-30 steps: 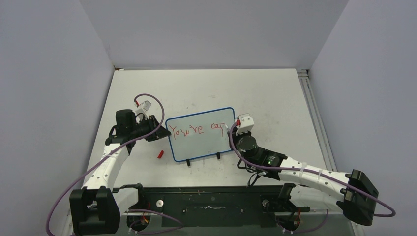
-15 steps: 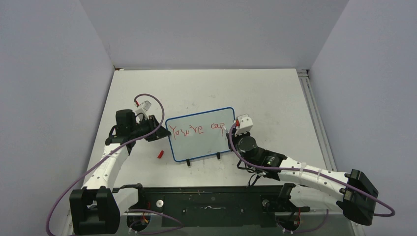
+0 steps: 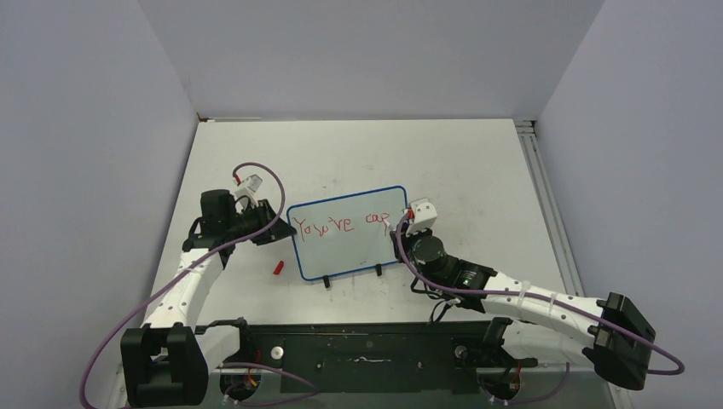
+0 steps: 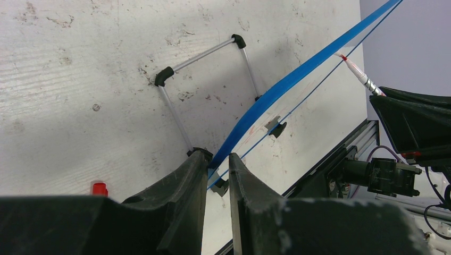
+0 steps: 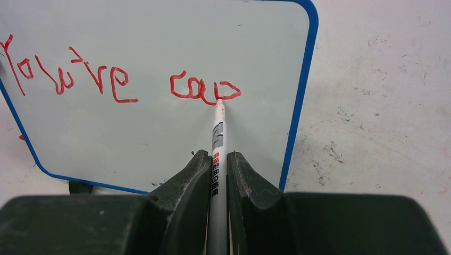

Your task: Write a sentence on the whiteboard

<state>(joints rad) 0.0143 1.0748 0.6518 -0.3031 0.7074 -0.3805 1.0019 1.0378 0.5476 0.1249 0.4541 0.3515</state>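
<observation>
Pinches the blue frame at the left edge of the whiteboard between the narrowly set fingers of the left gripper, with the board standing tilted on its black clip feet and wire stand near the middle of the table. Clamps a white marker in the tightly closed right gripper, tip pressed to the board at the end of the sentence, red lettering reading roughly "You're cap" along the upper part. Shows a small red piece lying on the table just left of the board's lower corner.
</observation>
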